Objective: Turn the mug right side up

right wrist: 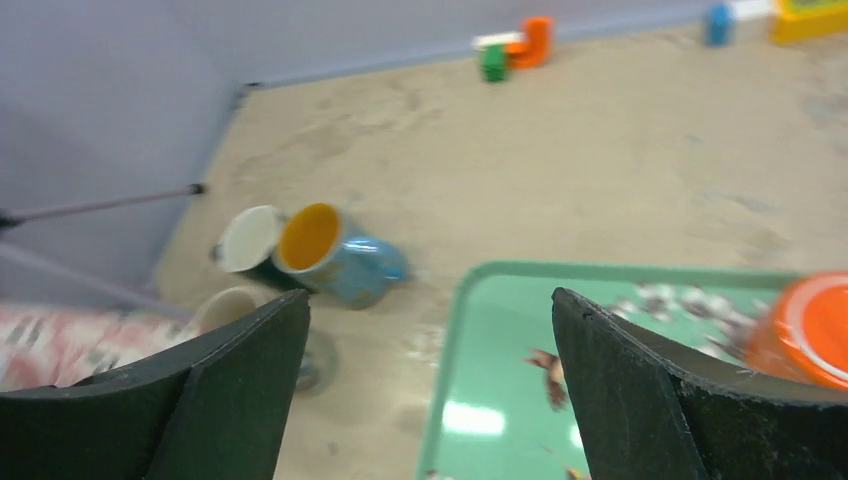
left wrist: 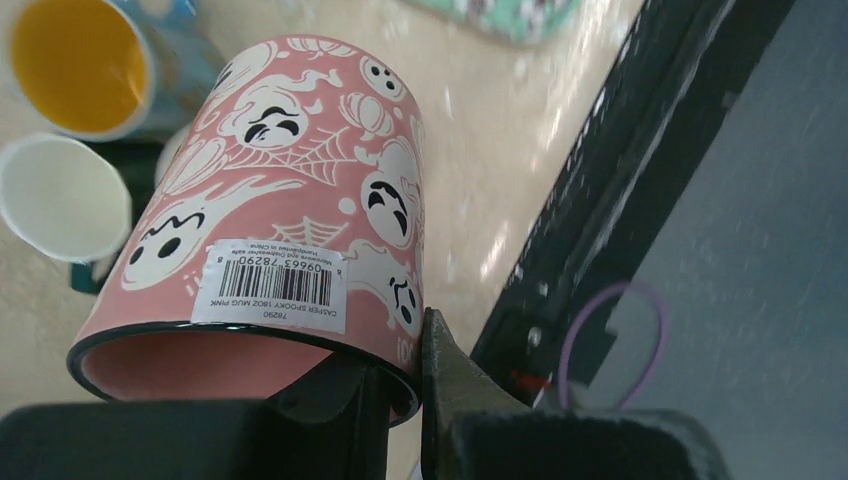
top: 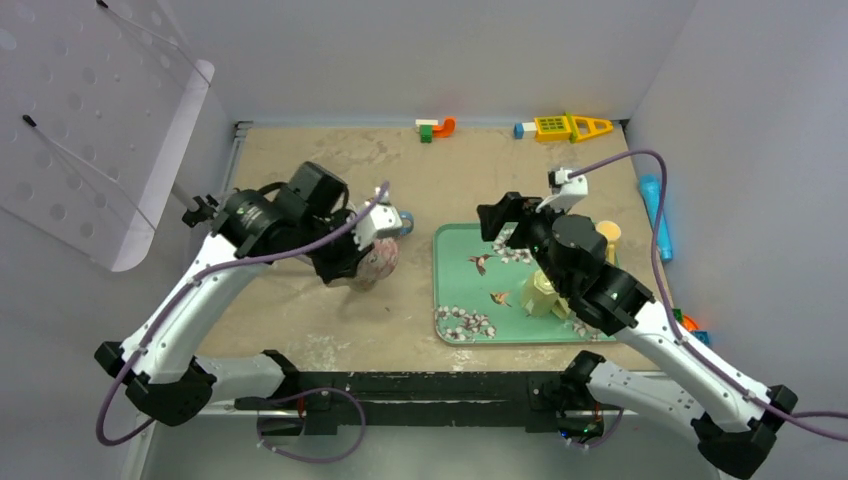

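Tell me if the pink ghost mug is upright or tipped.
Tipped: the pink ghost mug slants, open rim facing the left hand that pinches it.

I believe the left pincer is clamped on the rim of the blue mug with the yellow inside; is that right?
Not quite. The left wrist view shows the left pincer clamped on the rim of the pink ghost mug; the blue mug with the yellow inside lies beyond it, ungripped.

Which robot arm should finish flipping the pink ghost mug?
Left. The left gripper pinches the pink mug by its rim, one finger inside, one outside. The right gripper hangs open over the green tray, away from that mug.
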You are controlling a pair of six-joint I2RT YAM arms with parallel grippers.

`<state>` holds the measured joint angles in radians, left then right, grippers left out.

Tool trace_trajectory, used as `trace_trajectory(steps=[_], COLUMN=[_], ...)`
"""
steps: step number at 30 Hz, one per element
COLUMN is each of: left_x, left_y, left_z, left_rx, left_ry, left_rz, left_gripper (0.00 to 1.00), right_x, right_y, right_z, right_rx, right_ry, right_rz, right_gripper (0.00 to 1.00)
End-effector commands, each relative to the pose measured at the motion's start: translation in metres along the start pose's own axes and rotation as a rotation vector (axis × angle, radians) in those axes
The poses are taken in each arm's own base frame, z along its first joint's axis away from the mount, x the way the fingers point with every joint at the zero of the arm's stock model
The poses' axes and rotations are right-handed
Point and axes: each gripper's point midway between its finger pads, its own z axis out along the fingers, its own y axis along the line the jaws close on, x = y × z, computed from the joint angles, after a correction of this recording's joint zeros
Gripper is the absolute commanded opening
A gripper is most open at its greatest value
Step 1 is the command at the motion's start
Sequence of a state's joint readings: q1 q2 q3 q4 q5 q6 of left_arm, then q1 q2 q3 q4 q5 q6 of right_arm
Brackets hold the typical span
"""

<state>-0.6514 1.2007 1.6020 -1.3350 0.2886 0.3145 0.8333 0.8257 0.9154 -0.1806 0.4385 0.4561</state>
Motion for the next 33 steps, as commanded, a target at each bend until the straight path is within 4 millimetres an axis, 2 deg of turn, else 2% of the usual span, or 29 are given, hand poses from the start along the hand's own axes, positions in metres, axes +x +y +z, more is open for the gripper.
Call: trace_trajectory(steps=[1, 5, 9, 11, 14, 19, 24, 29, 33], left_x=[0.087, 0.119, 0.149, 0.16, 0.166, 0.181, 0.196, 0.201, 0.2], left_y=[-0.004, -0.013, 0.009, 0.012, 0.009, 0.025, 0.041, 0.042, 0.036], left_z=[-0.003, 0.001, 0.015, 0.023, 0.032, 0.047, 0.065, 0.075, 0.076], left_rx=[0.047, 0.096, 0.012, 0.016, 0.041, -0.033, -0.099, -0.097, -0.069], left_ry=[0.387, 0.458, 0.597, 0.645, 0.642, 0.683, 0.739, 0.752, 0.731], left_rz=[0.189, 0.279, 0.309, 0.31, 0.316, 0.355, 0.373, 0.364, 0.356], left_gripper=[0.0, 0.0, 0.0, 0.0, 0.0, 0.0, 0.0, 0.0, 0.27], right_x=[0.016, 0.018, 0.026, 0.033, 0.038, 0.046, 0.055, 0.057, 0.047], right_y=[-0.08, -0.107, -0.135, -0.142, -0.149, -0.163, -0.164, -0.174, -0.196], right_z=[-0.008, -0.011, -0.005, -0.001, 0.004, 0.009, 0.012, 0.009, 0.011], right_rx=[0.322, 0.418, 0.503, 0.511, 0.527, 0.57, 0.562, 0.636, 0.722], right_ry=[0.073, 0.049, 0.066, 0.087, 0.096, 0.121, 0.169, 0.192, 0.115], right_rz=[0.003, 0.001, 0.008, 0.015, 0.013, 0.004, -0.006, -0.014, -0.03], right_gripper=[0.95, 0.95, 0.96, 0.96, 0.96, 0.95, 0.94, 0.95, 0.96])
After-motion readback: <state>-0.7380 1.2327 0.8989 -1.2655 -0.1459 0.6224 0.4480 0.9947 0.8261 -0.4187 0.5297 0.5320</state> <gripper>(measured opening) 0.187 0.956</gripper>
